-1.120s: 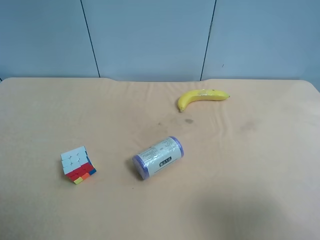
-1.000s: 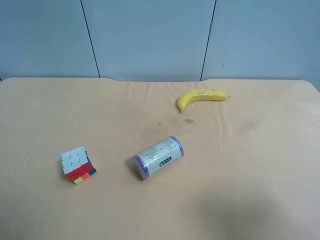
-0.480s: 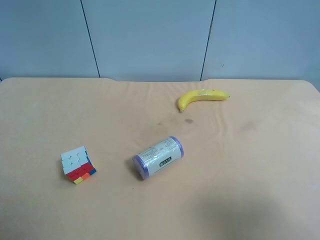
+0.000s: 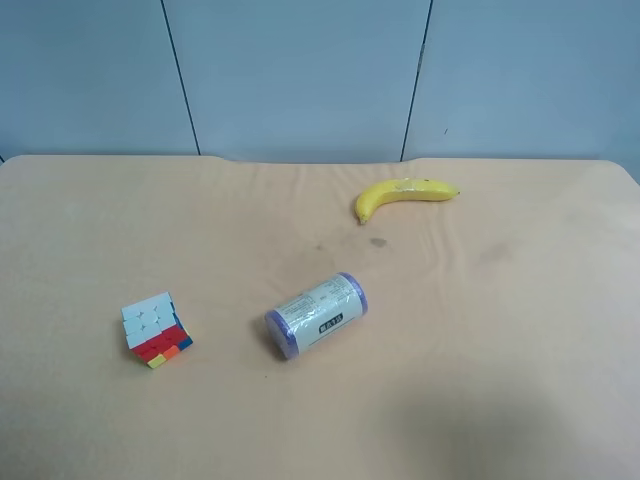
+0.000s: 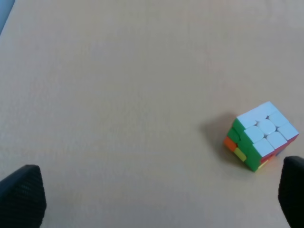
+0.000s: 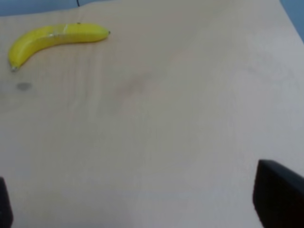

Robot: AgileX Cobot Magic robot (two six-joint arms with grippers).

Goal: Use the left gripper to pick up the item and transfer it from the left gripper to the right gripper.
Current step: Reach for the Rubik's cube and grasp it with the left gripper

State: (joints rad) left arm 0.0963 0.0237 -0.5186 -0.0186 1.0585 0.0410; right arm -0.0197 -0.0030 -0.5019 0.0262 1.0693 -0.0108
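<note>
Puzzle cube at near left of worktop, off-centre beside one finger of wide-spread left hand; right hand wide too.

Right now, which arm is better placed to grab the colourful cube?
Probably the left. The left pincer is open with the cube close beside one finger, while the right pincer sees only the banana.

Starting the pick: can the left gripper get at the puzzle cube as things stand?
Probably yes. The puzzle cube sits alone on the table, nothing on or against it, and the left gripper hangs above with fingers spread wide. The cube lies off toward one finger, so it needs centring.
</note>
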